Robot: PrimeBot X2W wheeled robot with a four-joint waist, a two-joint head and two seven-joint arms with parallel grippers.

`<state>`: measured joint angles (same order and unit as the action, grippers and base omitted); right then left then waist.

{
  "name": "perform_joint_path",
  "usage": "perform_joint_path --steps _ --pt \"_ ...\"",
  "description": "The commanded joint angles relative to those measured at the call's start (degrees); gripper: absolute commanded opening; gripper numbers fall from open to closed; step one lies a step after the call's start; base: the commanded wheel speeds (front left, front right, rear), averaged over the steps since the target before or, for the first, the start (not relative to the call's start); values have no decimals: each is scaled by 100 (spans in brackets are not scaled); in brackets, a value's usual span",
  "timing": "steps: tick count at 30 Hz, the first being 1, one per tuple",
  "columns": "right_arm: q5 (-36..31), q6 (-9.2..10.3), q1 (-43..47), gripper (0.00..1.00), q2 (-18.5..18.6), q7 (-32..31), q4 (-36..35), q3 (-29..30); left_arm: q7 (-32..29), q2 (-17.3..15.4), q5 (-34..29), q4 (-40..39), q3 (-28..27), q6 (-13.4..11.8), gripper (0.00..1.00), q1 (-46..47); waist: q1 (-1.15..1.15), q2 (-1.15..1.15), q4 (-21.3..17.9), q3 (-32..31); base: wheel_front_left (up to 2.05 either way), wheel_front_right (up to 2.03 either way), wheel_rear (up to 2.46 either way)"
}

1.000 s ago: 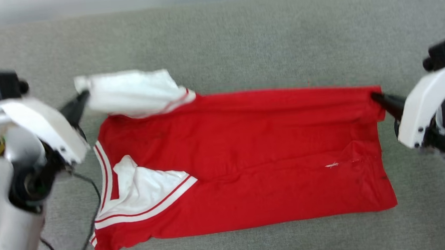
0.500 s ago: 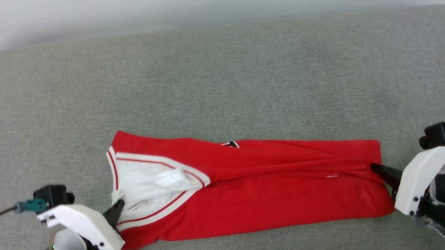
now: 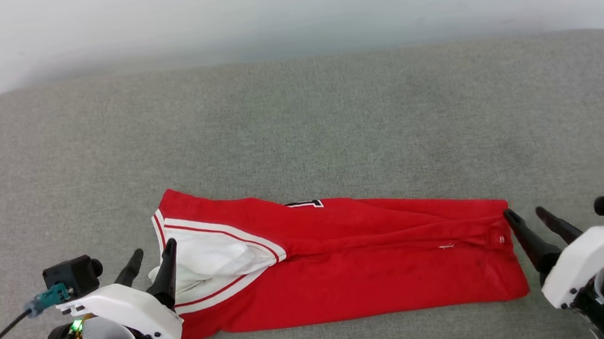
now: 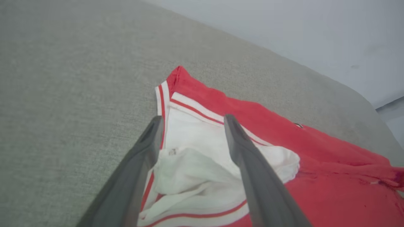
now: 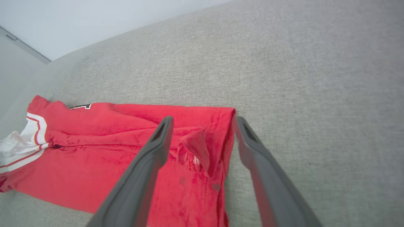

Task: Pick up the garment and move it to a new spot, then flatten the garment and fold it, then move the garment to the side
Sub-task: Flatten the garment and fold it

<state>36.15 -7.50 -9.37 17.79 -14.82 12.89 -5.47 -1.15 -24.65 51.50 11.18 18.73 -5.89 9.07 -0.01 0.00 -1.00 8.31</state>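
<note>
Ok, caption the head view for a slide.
Left gripper and right gripper, open, flank the folded red garment on grey fabric.

Beyond the garment (image 3: 369, 272) the grey padded surface (image 3: 298, 126) runs bare up to the pale wall (image 3: 290, 14), leaving wide room to pass. The garment itself, a low folded strip across the near part, lies in the way there. The left gripper (image 3: 154, 247) straddles its white sleeve end, the right gripper (image 3: 522, 211) its hem corner, both spread; bare surface lies outward of each
</note>
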Motion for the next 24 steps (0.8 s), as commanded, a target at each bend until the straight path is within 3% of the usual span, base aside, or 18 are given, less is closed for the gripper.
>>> perform_joint_path --steps 1,8,15,24 --pt "-39 2 149 100 34 12 -59 51 135 23 -93 -74 1 -44 100 -74 1 0 -1 -101 0 0 0" --pt "-262 2 363 100 100 -583 -474 634 932 19 -755 -793 -39 -497 100 -219 1 0 -35 -398 0 0 0" --pt "-551 2 351 100 75 -1638 -610 1296 1262 -70 -1399 -1424 78 -907 100 -268 1 0 99 -469 0 0 0" --pt "-726 2 121 100 -163 -2620 -464 1476 1370 -6 -1912 -1943 410 -1045 100 -102 1 0 578 -211 0 0 0"
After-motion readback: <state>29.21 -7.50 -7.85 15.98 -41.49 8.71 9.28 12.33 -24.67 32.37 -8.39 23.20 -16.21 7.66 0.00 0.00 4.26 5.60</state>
